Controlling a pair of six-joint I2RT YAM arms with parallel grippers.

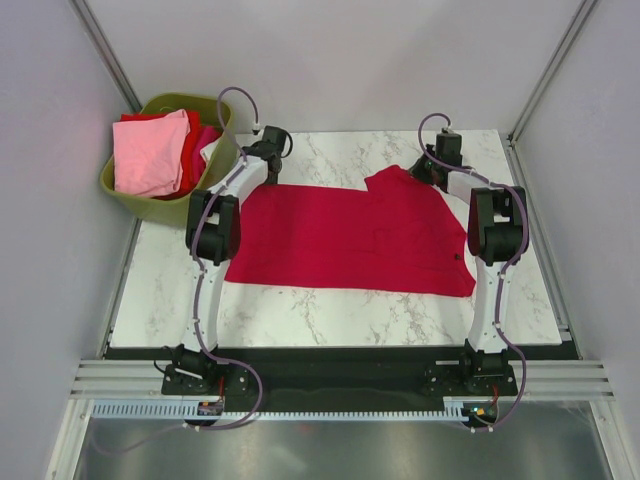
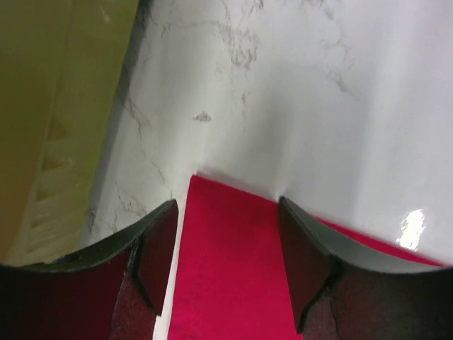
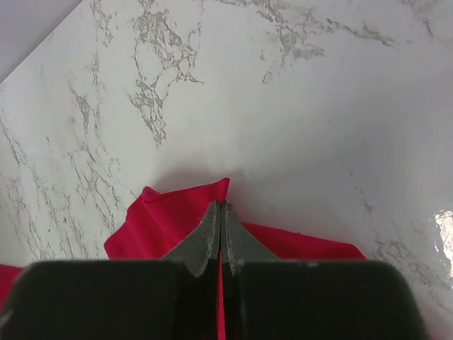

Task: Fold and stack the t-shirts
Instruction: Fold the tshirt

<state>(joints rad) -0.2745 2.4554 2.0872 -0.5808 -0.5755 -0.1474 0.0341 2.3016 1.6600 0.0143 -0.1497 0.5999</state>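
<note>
the crimson t-shirt [image 1: 350, 235] lies spread on the marble table [image 1: 330, 310]. the left gripper [image 2: 226, 212] is parted over one corner (cloth below it), and the right gripper [image 3: 221, 212] is clamped on another corner.

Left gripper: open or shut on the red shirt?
Open: the left gripper stands wide over the crimson t-shirt, whose edge lies flat, unpinched, between its jaws.

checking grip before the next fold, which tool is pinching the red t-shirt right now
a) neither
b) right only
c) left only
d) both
b: the right tool is shut with the red t-shirt tented up between its tips, while the left tool stands open with the shirt's corner lying flat in the gap.
</note>
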